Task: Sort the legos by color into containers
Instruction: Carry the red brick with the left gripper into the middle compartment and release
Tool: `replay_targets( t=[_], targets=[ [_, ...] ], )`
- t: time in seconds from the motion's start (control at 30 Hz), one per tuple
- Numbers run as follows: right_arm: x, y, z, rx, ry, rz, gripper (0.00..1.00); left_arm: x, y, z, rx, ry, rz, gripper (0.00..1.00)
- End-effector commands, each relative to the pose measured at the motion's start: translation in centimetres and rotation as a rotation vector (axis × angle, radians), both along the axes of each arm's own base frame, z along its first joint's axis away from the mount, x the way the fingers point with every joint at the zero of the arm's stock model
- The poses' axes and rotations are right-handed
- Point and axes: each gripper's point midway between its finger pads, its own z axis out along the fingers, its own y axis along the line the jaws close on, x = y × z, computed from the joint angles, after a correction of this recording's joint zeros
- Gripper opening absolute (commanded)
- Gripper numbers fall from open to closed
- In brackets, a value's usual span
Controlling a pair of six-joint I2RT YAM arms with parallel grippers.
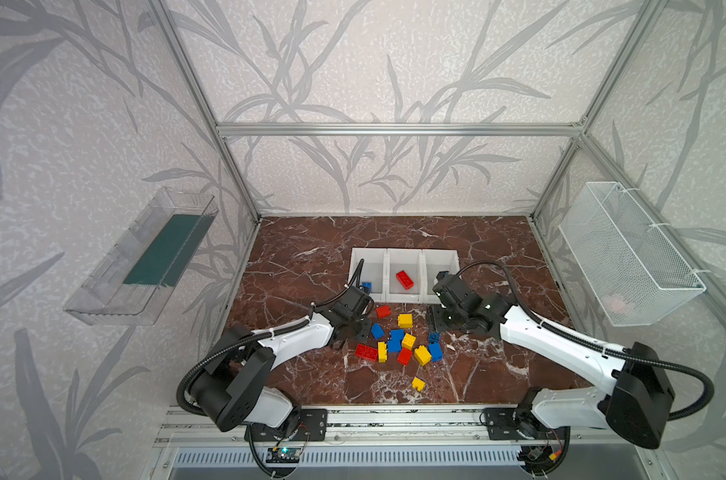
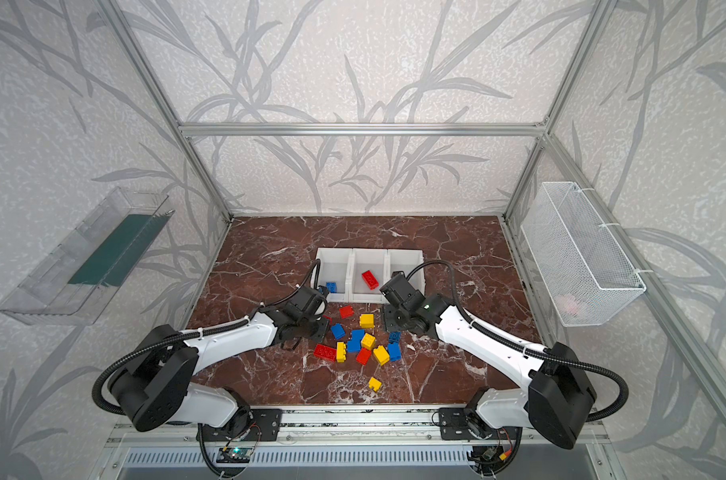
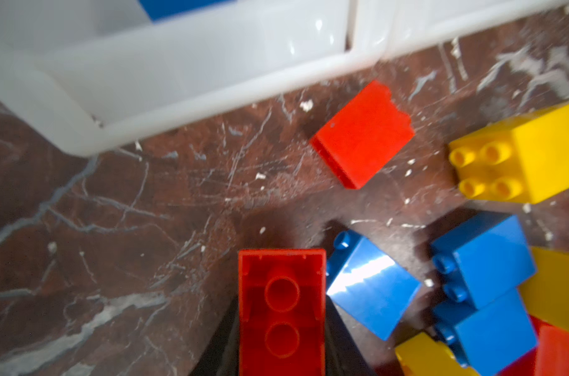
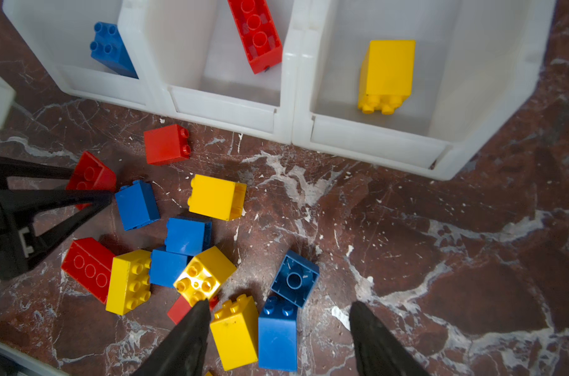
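Clamping a red lego [image 3: 281, 276], oblong I think, left gripper [image 3: 281, 312] sat near the containers [image 4: 224, 110]; right gripper [image 4: 279, 304] hung open.

Same build on left arm [image 1: 299, 338] and right arm [image 1: 560, 345] — white moulded shells [image 1: 274, 405], black joint housings [image 1: 236, 395], black corrugated conduit [image 1: 479, 262] held by white zip ties [image 1: 274, 332]. Gripper fingers [image 4: 192, 338] — black tapered wedges. Small screw dots on housings.

Bright, even light, soft shadows. In the left wrist view the red brick [image 3: 281, 293] in the left hand [image 3: 281, 328] is sharp, the white bins [image 3: 179, 75] beyond it smeared; glare streaks the blue brick [image 3: 371, 286] beside it. Top views bow at edges.
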Motion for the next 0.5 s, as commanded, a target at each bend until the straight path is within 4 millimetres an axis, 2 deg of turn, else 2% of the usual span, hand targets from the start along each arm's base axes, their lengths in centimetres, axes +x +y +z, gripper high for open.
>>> replay_targets(
  t=[0.0,0.17,0.33,0.47],
  targets=[
    [0.1,-1.3,0.8,0.0,-0.066,-0.044,0.68,2.3,-2.4,5.1,-0.092,-0.109,-0.025,0.22],
    [-0.6,-2.8,1.1,-0.024,-0.097,-0.046,0.68,5.2,-6.2,8.9,-0.181,-0.18,-0.076,0.22],
    [-1.1,-3.5,0.8,-0.03,-0.095,-0.054,0.68,7.7,-9.5,9.8,-0.199,-0.187,-0.133,0.22],
    [-1.4,-3.7,0.6,-0.024,-0.081,-0.07,0.68,9.6,-11.1,9.4,-0.187,-0.187,-0.157,0.22]
  ],
)
